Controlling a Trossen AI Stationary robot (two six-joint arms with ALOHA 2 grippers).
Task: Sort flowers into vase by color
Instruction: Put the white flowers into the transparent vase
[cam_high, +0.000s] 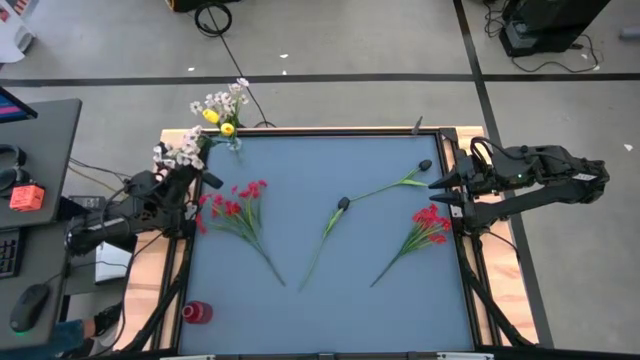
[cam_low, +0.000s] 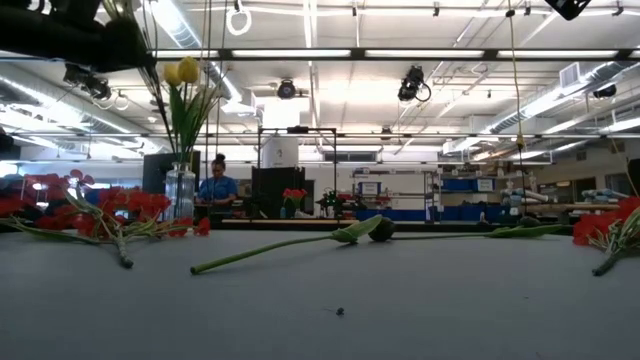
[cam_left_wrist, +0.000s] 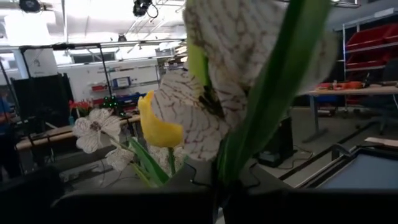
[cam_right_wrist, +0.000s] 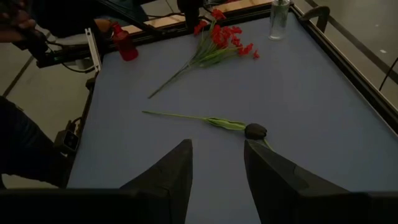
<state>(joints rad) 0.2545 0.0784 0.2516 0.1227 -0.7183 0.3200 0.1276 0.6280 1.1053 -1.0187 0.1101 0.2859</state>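
My left gripper (cam_high: 186, 170) (cam_left_wrist: 217, 196) is at the table's far left edge, beside the glass vase (cam_high: 232, 140) (cam_low: 180, 190), shut on a white-blossom sprig (cam_high: 173, 152) (cam_left_wrist: 205, 118). The vase holds yellow tulips (cam_high: 218, 120) (cam_low: 182, 72) and white blossoms (cam_high: 222, 100). Two red sprigs (cam_high: 235, 208) (cam_high: 425, 228) and two dark-bud flowers (cam_high: 343, 204) (cam_high: 424, 166) lie flat on the table. My right gripper (cam_high: 440, 190) (cam_right_wrist: 216, 158) hovers open over the right edge, above the dark-bud flower (cam_right_wrist: 255, 130). My left gripper pinches the white sprig's green stem (cam_left_wrist: 231, 163) between its two fingers, just below the blossoms. The sprig is lifted clear of the table, and its blossoms stand out beyond the fingertips. The fingers themselves hide the exact place of contact.
A small red vase (cam_high: 197, 312) (cam_right_wrist: 124, 43) stands at the near left corner. A raised frame (cam_high: 460, 150) borders the table. A desk with a mouse and keyboard (cam_high: 30, 230) stands to the left. Bare table surface lies along the near edge (cam_high: 350, 320).
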